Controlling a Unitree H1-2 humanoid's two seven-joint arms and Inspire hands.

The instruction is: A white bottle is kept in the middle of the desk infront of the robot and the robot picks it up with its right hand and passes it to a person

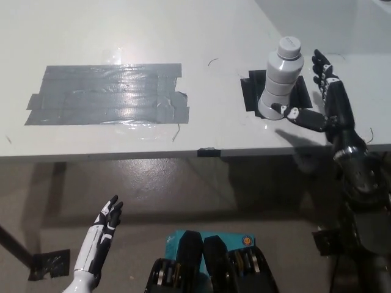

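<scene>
A white ribbed bottle [281, 77] with a grey cap stands upright on a black tape square [276, 92] at the right of the grey desk [183, 30]. My black right hand [324, 97] is raised over the desk just right of the bottle, open, fingers spread; its thumb reaches to the bottle's base and the other fingers stand apart from the bottle's side. My white left hand [104, 229] rests open at the lower left, below the desk's front edge.
A large patch of grey tape [107, 94] covers the desk's left half. The desk's front edge [201, 152] runs across the picture's middle. Brown floor lies below it, with a black tape scrap [46, 265] at lower left.
</scene>
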